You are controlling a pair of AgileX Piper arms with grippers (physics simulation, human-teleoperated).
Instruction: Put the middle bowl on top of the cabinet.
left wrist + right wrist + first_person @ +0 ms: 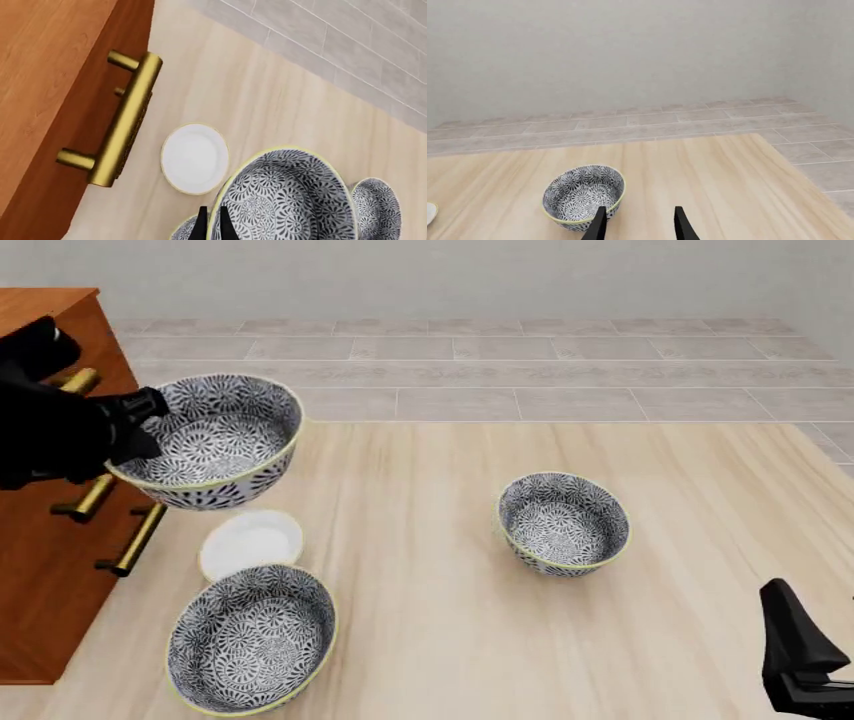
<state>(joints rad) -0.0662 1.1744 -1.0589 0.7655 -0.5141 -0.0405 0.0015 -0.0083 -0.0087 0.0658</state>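
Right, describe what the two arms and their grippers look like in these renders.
Both are plain matte black, with no cables, markings or labels showing. The left arm is a bulky, rounded dark shape in the front view, and the left gripper ends in thin, tapered, blade-like black fingers. The right arm has an angular black body; the right gripper shows two slim black fingers narrowing to points.
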